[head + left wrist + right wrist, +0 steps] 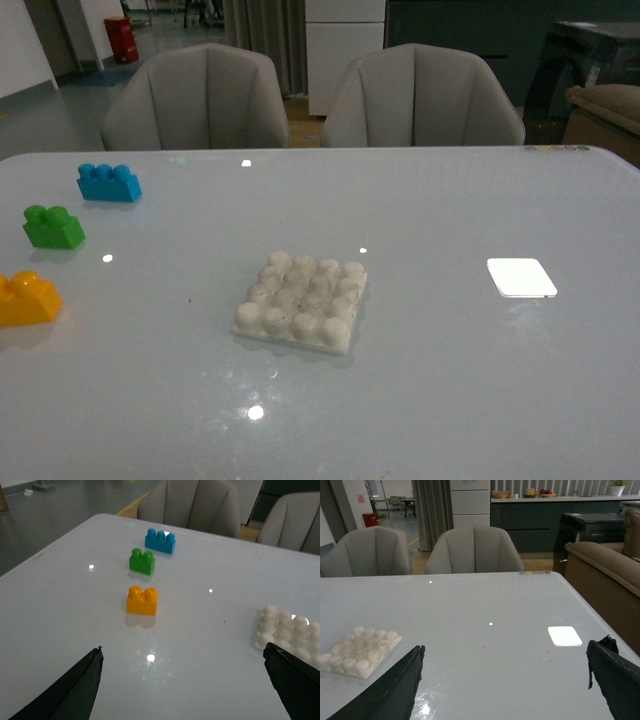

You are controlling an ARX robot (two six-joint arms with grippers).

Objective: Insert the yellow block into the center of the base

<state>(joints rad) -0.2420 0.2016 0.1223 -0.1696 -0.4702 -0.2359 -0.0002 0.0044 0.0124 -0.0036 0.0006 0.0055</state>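
Black fingers of the left gripper are seen closest to the wrist camera, spread wide apart with nothing held between them, above the glossy pale table. Ahead of that gripper, the yellow block is seen standing upright on the table, its two studs turned upward, touched by nothing. In the front view it is found at the far left edge of the picture, partly cut off by the frame, and it is well apart from the base, which is laid flat near the middle of the table with its grid of round white studs uncovered. The block has not yet been set on the base. Beyond the yellow block a green brick is placed, and farther back a blue brick, so that a loose row is formed along the left side of the table, each piece apart from the next. The right gripper is likewise shown with its dark fingers spread wide and nothing gripped. A smooth white square is seen lying flat to the right of the base, well apart from it. Two grey chairs are drawn up behind the far edge of the table.
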